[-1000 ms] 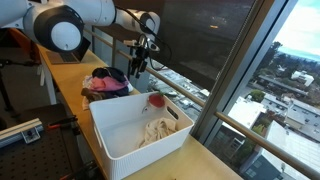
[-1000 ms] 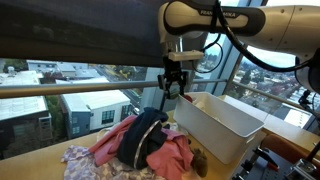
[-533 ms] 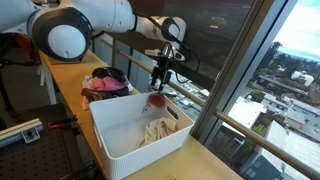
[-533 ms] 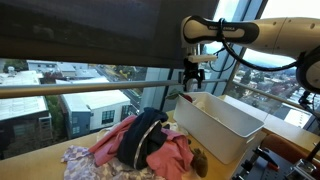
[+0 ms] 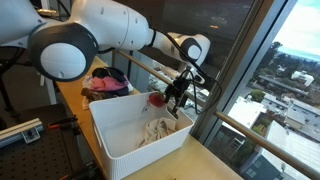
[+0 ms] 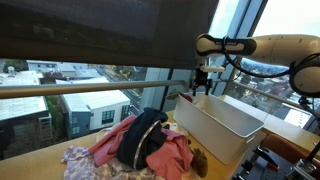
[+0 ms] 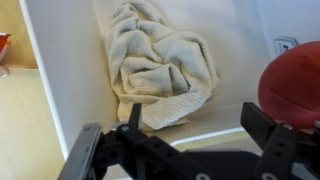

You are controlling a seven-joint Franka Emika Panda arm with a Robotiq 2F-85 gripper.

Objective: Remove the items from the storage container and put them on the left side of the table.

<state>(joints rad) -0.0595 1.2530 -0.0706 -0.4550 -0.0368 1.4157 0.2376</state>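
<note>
The claw (image 5: 178,96), spread wide and empty, hangs over a white bin (image 5: 118,150). A crumpled beige cloth (image 7: 160,65) lies below it on the bin floor. Lowering off-centre could strike the bin wall, or pinch only a loose fold that slips.

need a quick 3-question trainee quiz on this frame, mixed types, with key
1. True or false: the gripper holds the cloth.
2. What lies in the bin? A) a cloth B) a mug C) nothing
3. Fill in: the clothes pile lies ___ the bin.
Key: 1 false, the jaws stand open above the bin; 2 A; 3 outside.
</note>
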